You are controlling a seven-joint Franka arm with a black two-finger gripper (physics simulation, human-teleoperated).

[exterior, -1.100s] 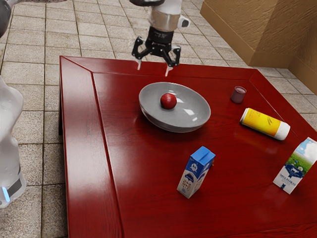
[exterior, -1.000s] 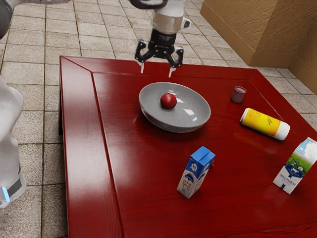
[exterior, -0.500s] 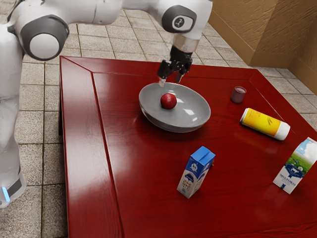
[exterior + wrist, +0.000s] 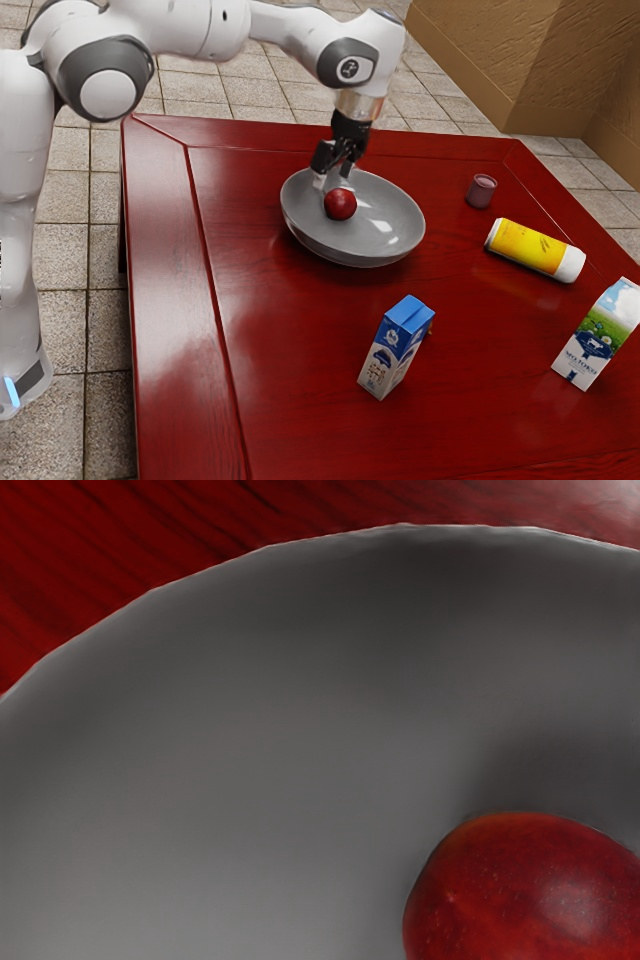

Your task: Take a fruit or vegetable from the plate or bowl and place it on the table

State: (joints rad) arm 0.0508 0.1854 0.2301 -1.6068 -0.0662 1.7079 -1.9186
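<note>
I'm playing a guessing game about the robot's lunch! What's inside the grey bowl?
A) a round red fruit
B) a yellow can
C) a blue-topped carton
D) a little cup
A, because the round red fruit sits inside the grey bowl.

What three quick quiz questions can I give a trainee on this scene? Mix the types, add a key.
1. Multiple choice: what is in the gray bowl?
a) milk carton
b) red fruit
c) purple cup

2. True or false: the yellow can lies on its side on the table.

3. Short answer: over which vessel is the gripper?

Key: 1 b; 2 true; 3 the bowl
</note>
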